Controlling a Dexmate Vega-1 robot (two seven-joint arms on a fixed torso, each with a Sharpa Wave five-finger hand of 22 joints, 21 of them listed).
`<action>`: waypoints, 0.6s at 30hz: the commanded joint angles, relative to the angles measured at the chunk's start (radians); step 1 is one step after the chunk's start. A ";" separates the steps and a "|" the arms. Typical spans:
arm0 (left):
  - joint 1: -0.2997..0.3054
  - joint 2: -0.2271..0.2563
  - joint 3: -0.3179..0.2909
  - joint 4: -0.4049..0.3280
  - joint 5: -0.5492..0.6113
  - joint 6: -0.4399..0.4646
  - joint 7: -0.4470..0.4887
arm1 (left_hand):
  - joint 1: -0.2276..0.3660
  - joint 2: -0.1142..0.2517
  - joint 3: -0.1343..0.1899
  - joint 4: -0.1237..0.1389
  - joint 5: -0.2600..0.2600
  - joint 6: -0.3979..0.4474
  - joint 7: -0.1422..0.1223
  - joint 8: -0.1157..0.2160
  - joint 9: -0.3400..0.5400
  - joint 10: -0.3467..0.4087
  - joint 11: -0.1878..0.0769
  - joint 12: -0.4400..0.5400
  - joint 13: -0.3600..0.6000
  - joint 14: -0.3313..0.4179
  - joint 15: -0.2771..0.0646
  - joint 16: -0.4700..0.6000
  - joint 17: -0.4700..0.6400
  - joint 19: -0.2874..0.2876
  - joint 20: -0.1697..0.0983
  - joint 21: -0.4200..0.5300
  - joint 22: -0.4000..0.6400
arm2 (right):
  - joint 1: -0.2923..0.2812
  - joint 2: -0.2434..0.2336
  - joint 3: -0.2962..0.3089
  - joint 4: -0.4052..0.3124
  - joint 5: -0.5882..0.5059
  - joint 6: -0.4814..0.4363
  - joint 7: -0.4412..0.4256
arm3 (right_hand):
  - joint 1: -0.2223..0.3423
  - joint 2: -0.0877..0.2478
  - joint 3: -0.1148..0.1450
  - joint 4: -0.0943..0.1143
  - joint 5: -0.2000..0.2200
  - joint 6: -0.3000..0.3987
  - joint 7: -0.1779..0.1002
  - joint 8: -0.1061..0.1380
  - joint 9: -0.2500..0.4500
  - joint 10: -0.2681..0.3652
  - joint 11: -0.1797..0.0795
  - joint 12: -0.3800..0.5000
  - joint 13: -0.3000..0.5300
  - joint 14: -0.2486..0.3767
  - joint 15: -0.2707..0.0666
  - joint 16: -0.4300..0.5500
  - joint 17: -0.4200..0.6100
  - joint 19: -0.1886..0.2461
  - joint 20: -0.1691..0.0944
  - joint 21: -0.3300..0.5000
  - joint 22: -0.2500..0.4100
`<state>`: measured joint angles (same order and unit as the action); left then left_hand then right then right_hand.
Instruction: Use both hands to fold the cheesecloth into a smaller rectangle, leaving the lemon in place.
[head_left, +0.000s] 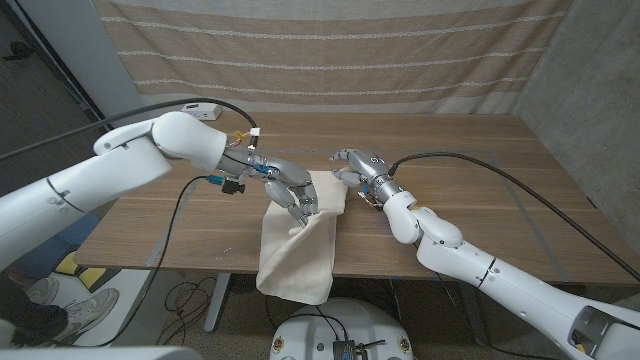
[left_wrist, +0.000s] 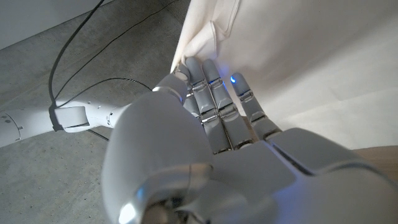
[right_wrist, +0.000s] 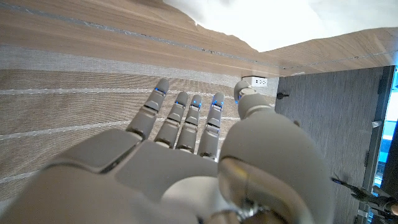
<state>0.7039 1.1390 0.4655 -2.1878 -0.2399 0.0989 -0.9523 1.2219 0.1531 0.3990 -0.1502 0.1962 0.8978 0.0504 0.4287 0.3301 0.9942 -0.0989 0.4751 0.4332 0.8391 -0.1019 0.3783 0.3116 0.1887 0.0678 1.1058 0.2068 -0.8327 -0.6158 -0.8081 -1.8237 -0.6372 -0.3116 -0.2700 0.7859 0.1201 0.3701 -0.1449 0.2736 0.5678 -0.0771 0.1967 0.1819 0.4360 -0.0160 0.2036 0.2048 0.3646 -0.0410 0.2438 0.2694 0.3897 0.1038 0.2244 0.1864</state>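
Cheesecloth (head_left: 298, 245) overhanging table's (head_left: 480, 210) near edge

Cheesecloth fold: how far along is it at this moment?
Early to midway, apparently. The cheesecloth is bunched, with its lower part hanging over the table's front edge, so no tidy rectangle yet. In hand: the left hand grips the cloth's upper part, fingers pressed into it. The right hand is spread open at the cloth's far corner, holding nothing. Left: flattening and finishing the fold. I can't make out a lemon.

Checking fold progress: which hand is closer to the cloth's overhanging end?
Left. The left hand grips the cheesecloth just above the overhang; the right hand sits at its far corner.
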 joint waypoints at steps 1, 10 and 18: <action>-0.155 -0.063 0.171 0.065 -0.004 0.026 -0.147 | -0.001 0.009 0.014 0.008 0.006 -0.018 0.002 -0.003 0.006 0.025 -0.034 0.007 0.021 -0.013 -0.095 -0.021 -0.014 -0.007 -0.003 0.009 0.002 | -0.002 0.005 -0.003 -0.005 -0.021 -0.005 -0.013 | 0.006 0.009 0.007 0.002 -0.002 -0.001 -0.006 -0.003 0.002 0.005 -0.004 0.002 0.001 0.008 -0.059 -0.002 0.000 0.007 -0.002 0.005 0.002; -0.186 -0.033 0.201 0.039 0.107 0.148 -0.128 | -0.341 -0.005 -0.072 0.139 -0.021 -0.616 -0.003 -0.257 -0.120 -0.528 0.178 -0.283 -0.091 -0.448 0.160 -0.186 -0.087 -0.251 0.104 -0.068 -0.026 | 0.022 -0.003 0.001 -0.008 -0.008 0.010 0.034 | -0.130 -0.089 -0.077 0.048 -0.030 -0.067 -0.013 -0.015 0.003 -0.040 0.002 -0.010 0.003 -0.027 -0.040 -0.010 0.010 -0.023 0.017 -0.008 0.003; -0.068 0.034 0.085 0.031 0.015 0.137 0.079 | -0.464 -0.017 -0.119 0.200 -0.024 -0.679 0.008 -0.249 -0.133 -0.587 0.206 -0.284 -0.112 -0.504 0.193 -0.182 -0.090 -0.274 0.107 -0.101 -0.028 | 0.041 0.009 -0.003 0.013 -0.011 0.017 0.038 | -0.215 -0.121 -0.123 0.081 -0.026 -0.084 -0.010 -0.012 0.004 -0.055 0.011 -0.009 0.004 -0.039 -0.031 -0.008 0.018 -0.038 0.024 -0.012 0.004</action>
<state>0.5541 1.1164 0.6294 -2.1535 -0.1655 0.2182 -1.0448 0.7762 0.1393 0.2817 0.0420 0.1735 0.2242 0.0558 0.1732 0.1956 0.4137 0.1068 0.1921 0.3214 0.3490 0.0875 0.1947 0.2229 -0.0793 0.1719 1.0094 0.1765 -0.8131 -0.6151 -0.8085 -1.8295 -0.6480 -0.3054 -0.2461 0.5826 -0.0040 0.2504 -0.0653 0.2465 0.4872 -0.0894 0.1881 0.1841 0.3888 -0.0053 0.1958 0.2072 0.3316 -0.0412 0.2399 0.2828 0.3552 0.1306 0.2165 0.1888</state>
